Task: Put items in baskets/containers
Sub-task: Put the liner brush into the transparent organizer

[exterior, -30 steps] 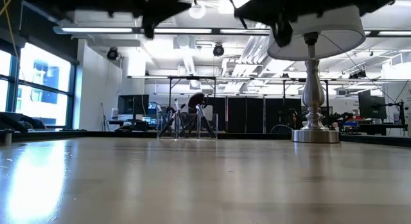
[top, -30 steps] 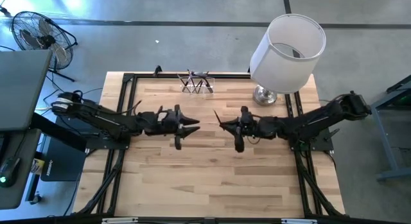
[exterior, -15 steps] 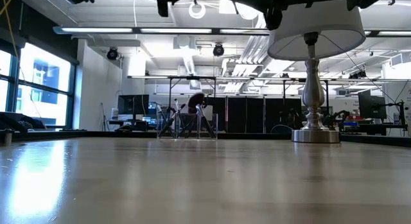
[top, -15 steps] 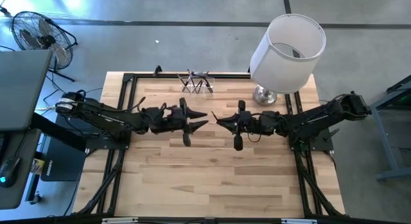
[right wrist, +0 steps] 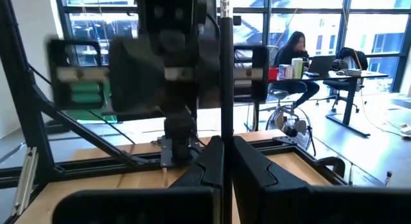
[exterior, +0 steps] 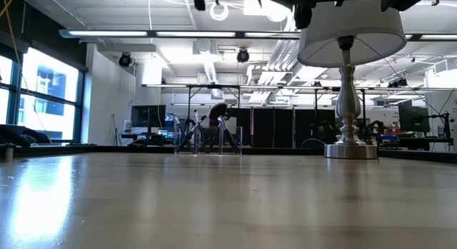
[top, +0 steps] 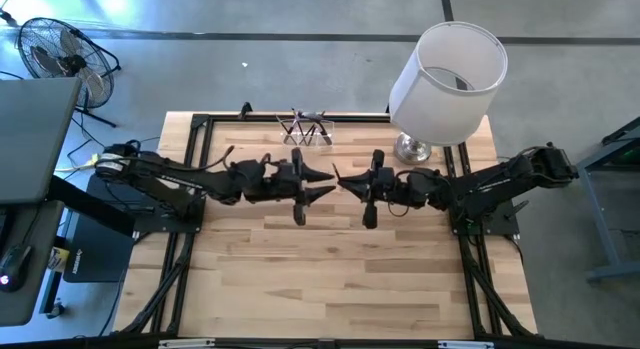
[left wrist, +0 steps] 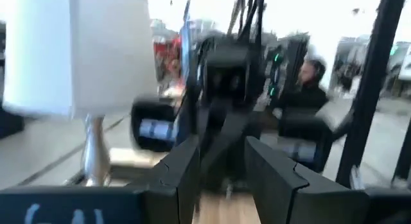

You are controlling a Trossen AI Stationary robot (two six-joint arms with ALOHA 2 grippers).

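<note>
1. The left arm's dark two-finger end effector [top: 322, 182] is raised above the light wooden desk [top: 330, 279], near the middle, pointing at the other arm. Its fingers are spread apart with nothing between them, which looks like readiness to receive something.

2. The small clear plastic cup-like holder [top: 307, 130] stands at the desk's far edge, left of centre, well apart from both arms. The slim dark makeup brushes [exterior: 207, 131] lean fanned out inside it, one with a round fluffy brown head; I see none lying loose on the desk.

3. The right arm's dark two-finger end effector [top: 340, 181] faces the left one, tips just beside each other, also held high. Its wrist view shows the fingers clenched on a thin dark rod [right wrist: 225, 76], probably a brush handle, standing straight up out of the grip. Holding it exposed like this may offer its free length for a handover.

4. The tall silver-based lamp with a big white shade [top: 447, 81] stands at the far right corner, clear of the work.
</note>
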